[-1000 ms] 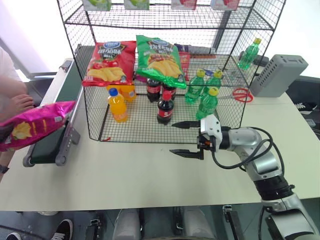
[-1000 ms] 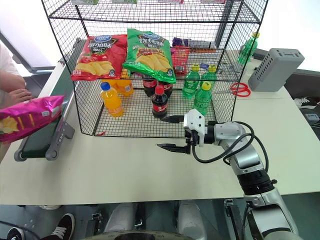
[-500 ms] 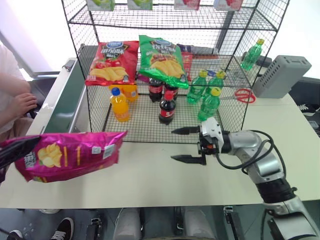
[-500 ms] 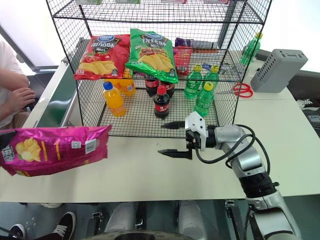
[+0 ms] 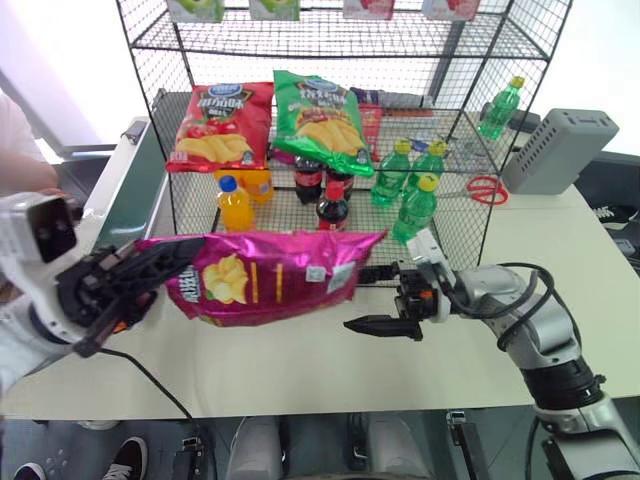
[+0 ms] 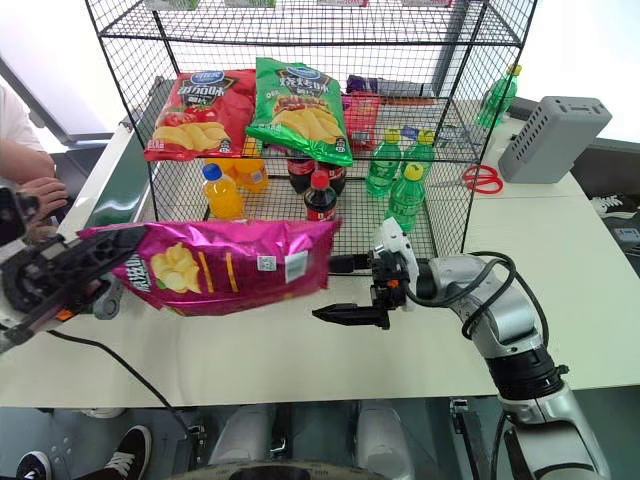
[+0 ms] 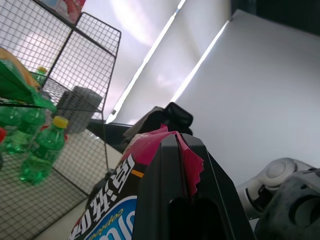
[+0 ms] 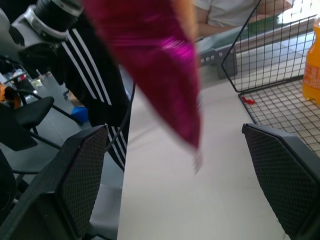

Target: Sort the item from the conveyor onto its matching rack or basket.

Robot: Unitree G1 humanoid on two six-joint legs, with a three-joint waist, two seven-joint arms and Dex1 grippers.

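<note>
Pink bag [image 5: 265, 285] moved off conveyor [image 5: 140, 185]

The chip bag [image 5: 265, 277] my left gripper [image 5: 150, 275] held was glossy magenta with yellow chips pictured. My fingers were black. The rack [image 5: 455, 60] was black wire grid; the conveyor [image 5: 148, 165] belt was dark green.

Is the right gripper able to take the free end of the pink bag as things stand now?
Probably yes. The right gripper has its jaws wide open, pointed at the free end of the pink chip bag, which the left gripper holds level above the table. Nothing stands between them.
</note>
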